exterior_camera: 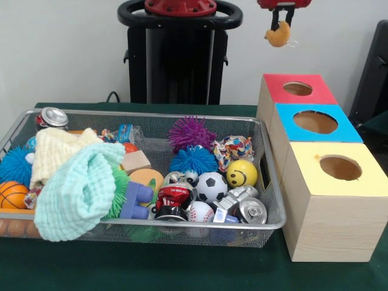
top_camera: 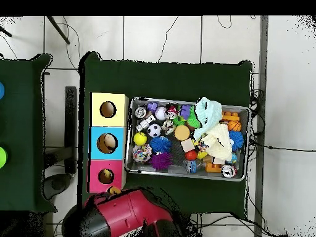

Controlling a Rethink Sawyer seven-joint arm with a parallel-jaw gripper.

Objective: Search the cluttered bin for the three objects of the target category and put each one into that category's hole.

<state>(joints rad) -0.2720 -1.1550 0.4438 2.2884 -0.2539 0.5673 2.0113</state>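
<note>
The delivery step is in hand: the fingers (exterior_camera: 280, 23) are closed on a small orange soft toy (exterior_camera: 279, 36) and hold it in the air, high above the far end of the row of three wooden boxes on the green-covered table (exterior_camera: 182, 273). In the front view the toy hangs a little left of, and well above, the round hole in the red-topped box (exterior_camera: 297, 89), the farthest of the three; the blue-topped box (exterior_camera: 315, 122) sits next nearer and the yellow-topped box (exterior_camera: 340, 167) nearest. From overhead the toy shows as an orange speck just beside the red box's edge. The next move, as I judge it, calls for shifting slightly right to centre over the red hole, lowering, then opening. The wire mesh bin (exterior_camera: 270, 176) to the left is crowded with balls, spiky toys, cans and a pale green cloth (exterior_camera: 79, 191); which of these share the toy's category I cannot tell.
</note>
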